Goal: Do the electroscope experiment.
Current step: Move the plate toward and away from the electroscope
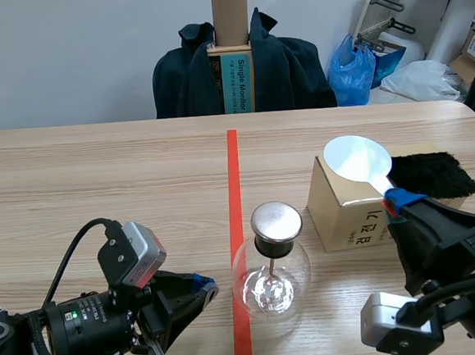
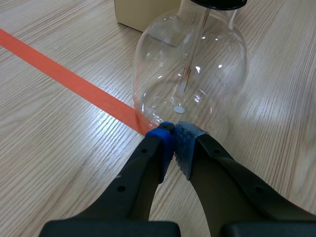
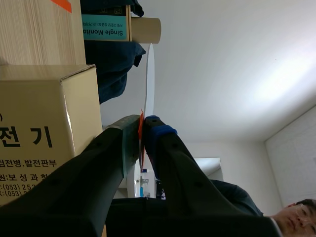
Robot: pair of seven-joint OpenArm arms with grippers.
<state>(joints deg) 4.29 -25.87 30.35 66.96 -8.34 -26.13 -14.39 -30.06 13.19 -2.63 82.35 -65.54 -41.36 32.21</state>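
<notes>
Fingers of the left gripper point(image 1: 201, 289) are pressed together on nothing in the scene view, held low over the light wooden table point(image 1: 98, 180) with their tips just beside the clear round glass electroscope flask point(image 1: 272, 286). That flask stands at the orange-red tape line point(image 1: 234, 169), its flat metal disc cap point(image 1: 275, 220) facing up, probably so that a charged thing can be brought to it from above. The right gripper point(image 1: 394, 201) pinches the orange handle of a round white paddle plate point(image 1: 357, 160), holding it raised over the brown cardboard box point(image 1: 347, 210) and apart from the cap. A black fur pad point(image 1: 432, 174) lies on top of the box, likely kept there for rubbing the plate. In the left wrist view the left gripper point(image 2: 174, 136) shows its blue pads meeting, nearly touching the base of the flask point(image 2: 190, 69); it looks placed to steady the glass rather than grip it. A thin rod hangs inside, but whether any leaves stand apart cannot be told. In the right wrist view the fingers point(image 3: 116, 148) of the right gripper point(image 3: 142, 131) clamp the orange handle, and the plate point(image 3: 149, 79) rises edge-on ahead of them beside the box point(image 3: 44, 123). Gripping only the handle probably keeps the pads off the plate's face.
</notes>
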